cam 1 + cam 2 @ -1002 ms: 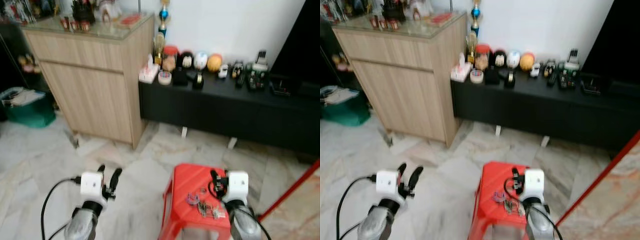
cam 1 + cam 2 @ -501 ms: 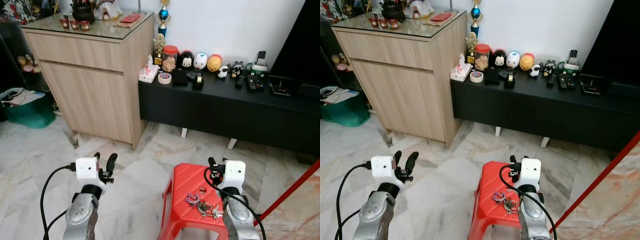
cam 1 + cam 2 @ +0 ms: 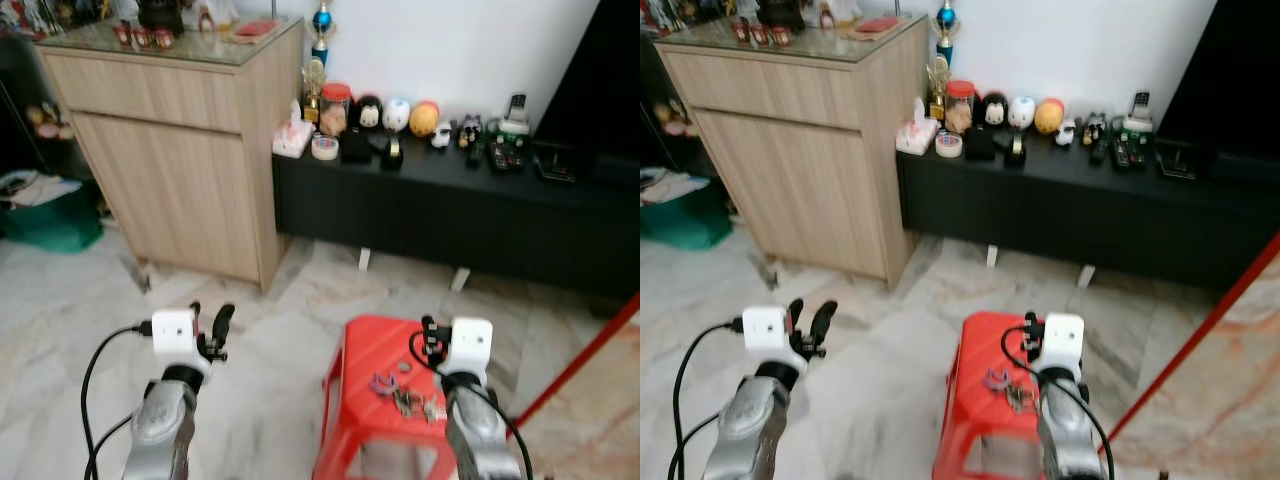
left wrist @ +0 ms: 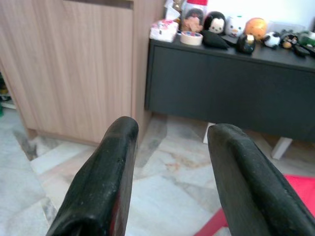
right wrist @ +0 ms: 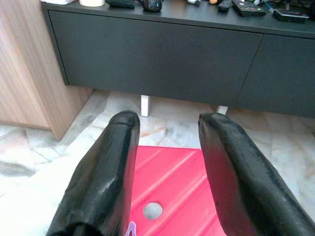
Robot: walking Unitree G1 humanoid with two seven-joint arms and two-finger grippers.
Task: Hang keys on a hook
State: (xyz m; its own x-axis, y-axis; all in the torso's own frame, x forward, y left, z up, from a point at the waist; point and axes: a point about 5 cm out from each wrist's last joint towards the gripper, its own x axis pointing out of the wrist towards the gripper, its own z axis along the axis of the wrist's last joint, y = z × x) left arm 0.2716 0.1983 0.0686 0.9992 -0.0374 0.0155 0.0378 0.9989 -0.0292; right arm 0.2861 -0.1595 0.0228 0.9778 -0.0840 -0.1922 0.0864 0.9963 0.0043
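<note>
Right gripper (image 5: 165,162) agape over red stool (image 5: 172,189) — keys (image 3: 405,395) beside it, head views.

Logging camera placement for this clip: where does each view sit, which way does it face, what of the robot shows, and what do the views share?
Left eye view: head camera, forward and down; left gripper over marble floor, right gripper above red stool with keys.
Right eye view: same scene.
Left wrist view: along open fingers toward wooden cabinet and black TV console.
Right wrist view: along open fingers over the stool toward the console.
Shared: the console and stool.
</note>
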